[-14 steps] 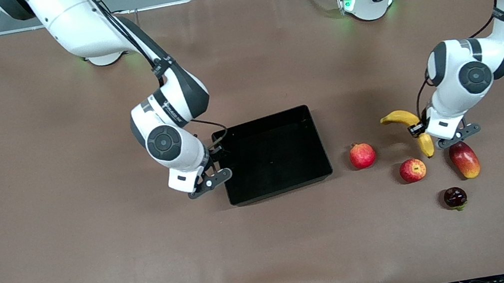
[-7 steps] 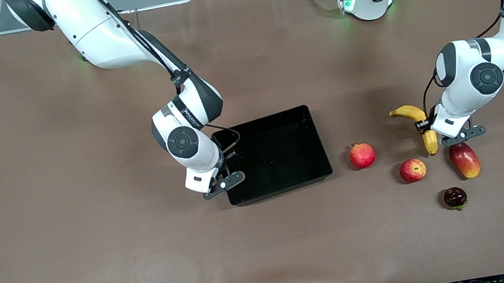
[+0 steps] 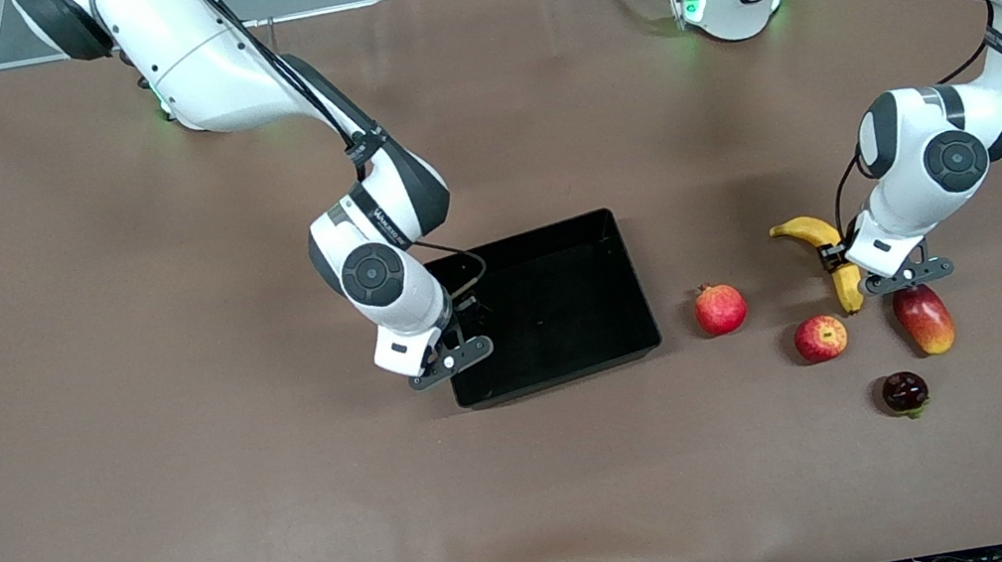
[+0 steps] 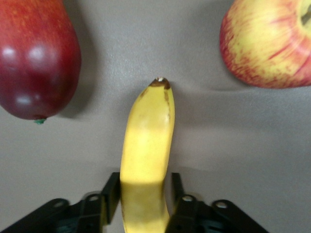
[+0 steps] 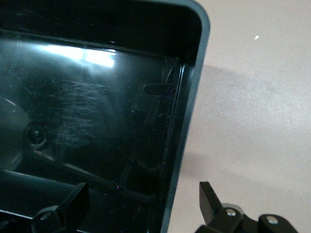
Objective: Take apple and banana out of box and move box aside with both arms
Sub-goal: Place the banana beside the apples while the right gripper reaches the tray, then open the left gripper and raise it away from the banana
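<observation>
The black tray [image 3: 556, 312] lies mid-table. My right gripper [image 3: 457, 333] is open at the tray's corner toward the right arm's end. In the right wrist view the gripper [image 5: 141, 204] straddles the tray wall [image 5: 187, 126], one finger inside and one outside. My left gripper [image 3: 847, 263] is opening around the banana [image 3: 805, 230], low over the table. In the left wrist view the gripper [image 4: 144, 194] has a finger on each side of the banana [image 4: 148, 141]. The apple [image 3: 820, 338] lies nearer the front camera than the banana and also shows in the left wrist view [image 4: 267, 43].
A pomegranate [image 3: 719, 308] lies between the tray and the apple. A mango [image 3: 923, 319] lies beside the left gripper and also shows in the left wrist view [image 4: 36, 58]. A dark purple fruit [image 3: 905, 392] lies nearest the front camera.
My right gripper has moved from beside the tray to over its wall. My left gripper and the banana shifted slightly together toward the left arm's end, then back.
</observation>
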{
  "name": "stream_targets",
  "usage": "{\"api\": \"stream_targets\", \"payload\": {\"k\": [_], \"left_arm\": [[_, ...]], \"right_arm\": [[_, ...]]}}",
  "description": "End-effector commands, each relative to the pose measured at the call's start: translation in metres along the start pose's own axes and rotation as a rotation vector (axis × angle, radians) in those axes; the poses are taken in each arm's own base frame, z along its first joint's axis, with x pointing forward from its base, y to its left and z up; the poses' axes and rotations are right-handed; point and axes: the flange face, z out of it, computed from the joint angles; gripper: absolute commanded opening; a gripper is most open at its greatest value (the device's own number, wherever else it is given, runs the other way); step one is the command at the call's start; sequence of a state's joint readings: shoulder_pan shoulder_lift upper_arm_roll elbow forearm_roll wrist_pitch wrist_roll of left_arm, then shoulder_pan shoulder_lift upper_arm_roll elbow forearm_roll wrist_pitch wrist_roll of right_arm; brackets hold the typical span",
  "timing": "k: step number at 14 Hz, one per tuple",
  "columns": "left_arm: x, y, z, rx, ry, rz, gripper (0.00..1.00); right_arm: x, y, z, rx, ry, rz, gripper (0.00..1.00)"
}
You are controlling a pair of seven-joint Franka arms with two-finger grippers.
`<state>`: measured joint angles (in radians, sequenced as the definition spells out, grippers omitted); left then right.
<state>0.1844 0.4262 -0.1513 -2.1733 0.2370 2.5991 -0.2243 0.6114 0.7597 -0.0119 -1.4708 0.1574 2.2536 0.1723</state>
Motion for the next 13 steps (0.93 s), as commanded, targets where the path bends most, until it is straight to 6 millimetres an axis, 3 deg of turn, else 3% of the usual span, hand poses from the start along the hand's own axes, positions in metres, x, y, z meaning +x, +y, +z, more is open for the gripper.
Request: {"api": "stream_targets", "payload": {"k": [1,2,3,4,5,6,11,13], "left_arm": [[0.012,-0.003,-0.032,0.017,0.062,0.015,1.0],[0.017,-0.004,-0.055,0.03,0.075,0.013,1.0],[0.026,-0.008,-0.081,0.048,0.077,0.007,1.0],[0.035,-0.012,-0.112,0.072,0.064,-0.002,1.0],[0.042,-0.01,-0.142,0.094,0.043,-0.005,1.0],[0.047,-0.001,-0.182,0.109,0.032,-0.002,1.0],[0.067,-0.018,-0.366,0.142,0.018,-0.088,1.0],[0.056,-0.014,-0.402,0.105,0.005,-0.102,1.0]], "right_arm": [[0.0,-0.007,0.002,-0.002,0.001,0.006,1.0],[0.0,-0.007,0.002,-0.003,0.0,0.005,0.92],[0.0,-0.007,0.001,-0.004,0.0,0.003,0.74],[0.0,-0.007,0.002,-0.005,-0.003,-0.008,0.45],[-0.001,-0.005,0.003,-0.005,-0.015,-0.005,0.0],[-0.003,-0.008,0.003,-0.004,-0.03,0.004,0.0],[-0.003,-0.006,0.004,-0.008,-0.035,-0.008,0.0],[-0.005,-0.006,0.006,-0.011,-0.038,-0.008,0.0]]}}
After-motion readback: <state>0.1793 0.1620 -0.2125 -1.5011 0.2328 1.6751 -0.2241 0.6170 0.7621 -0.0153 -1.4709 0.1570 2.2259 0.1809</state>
